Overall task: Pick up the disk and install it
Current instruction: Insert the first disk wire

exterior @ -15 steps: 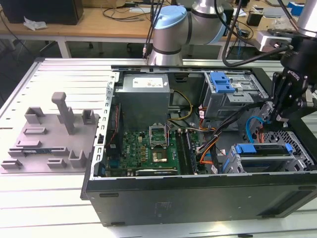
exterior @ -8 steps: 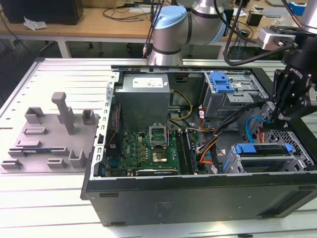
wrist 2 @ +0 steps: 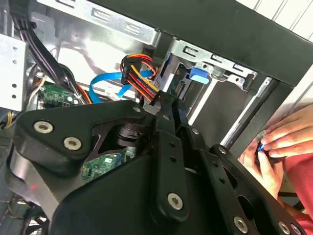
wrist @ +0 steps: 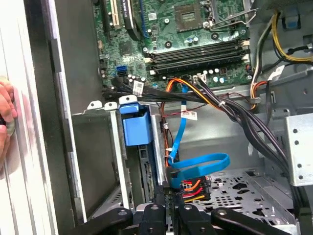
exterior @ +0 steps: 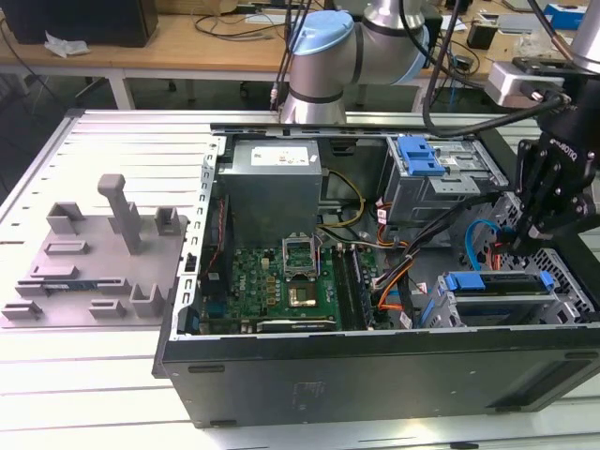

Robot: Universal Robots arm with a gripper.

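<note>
Nearest in the exterior view is the black wall of the open computer case (exterior: 375,370), which lies on a slatted table (exterior: 112,150). Just behind that wall, in the lower right of the frame, the disk (exterior: 497,281) sits in the near drive cage (exterior: 565,298) with its blue frame uppermost. The gripper (exterior: 523,239) hangs close above the cage's far edge, fingers drawn narrow, with the end of a flat blue cable between them.

Cabling crowds it. In the first wrist view, the loop of that flat blue cable (wrist: 198,164) and one bundle of red, orange and yellow wires (wrist: 191,186) lie just beside the fingertips, and black cables cross behind.

Mid-frame lies the green motherboard (exterior: 281,281), and beyond it the grey power supply (exterior: 272,178). A second drive cage (exterior: 450,187) carries a blue clip (exterior: 419,155) — two cages, then, and two blue pieces.

A grey fixture plate (exterior: 84,272) rests at the exterior view's left. In the second wrist view, a person's hand (wrist 2: 276,147) is outside the case wall. Farthest back are the arm's joints (exterior: 323,47) and wooden benches (exterior: 187,42).
</note>
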